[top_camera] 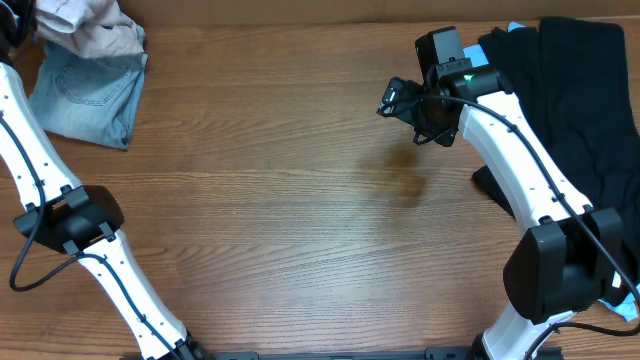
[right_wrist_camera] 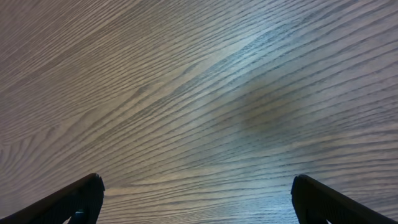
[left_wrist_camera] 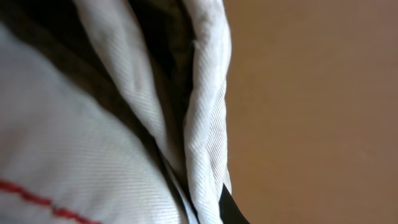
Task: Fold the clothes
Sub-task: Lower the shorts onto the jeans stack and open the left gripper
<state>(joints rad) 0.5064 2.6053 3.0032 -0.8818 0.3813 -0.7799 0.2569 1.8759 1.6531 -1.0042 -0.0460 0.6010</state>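
Beige cloth [top_camera: 95,35]: crumpled, held up by the left gripper over the far left corner of the table [top_camera: 300,220], hanging above the denim.
Same cloth, left wrist view [left_wrist_camera: 68,137]: pale twill fills most of the frame. A rolled hem edge runs top to bottom, a dark fold sits behind it, and 1 thin red stitch line shows low left.
Pale denim piece [top_camera: 90,95]: flat, under and on the near side of the beige cloth, with a pocket seam showing.
Black garment [top_camera: 585,90]: spread over the far right corner, well apart from the other 2 pieces.
Light-blue scrap [top_camera: 516,27]: small sliver at the black garment's top edge, too little showing to name.
Left gripper: lost at the top left border of the overhead view. Its own camera is very close to the beige cloth; the jaws are almost shut, gripping the cloth.
Dark sliver [left_wrist_camera: 231,210]: at the bottom of the left wrist view, beside the hem; unclear what it is.
Left arm [top_camera: 30,130]: white, running up the left edge toward the beige cloth.
Right gripper [top_camera: 395,100] [right_wrist_camera: 196,182]: over bare wood, just left of the black garment, not touching any cloth. Jaws wide, 2 dark fingers [right_wrist_camera: 74,200] at opposite lower corners of its view, nothing between them.
Right arm [top_camera: 520,160]: white, crossing in front of the black garment's near edge.
Table surface: brown wood grain, with 1 darker smudge [top_camera: 405,182] [right_wrist_camera: 273,109] near the right gripper.
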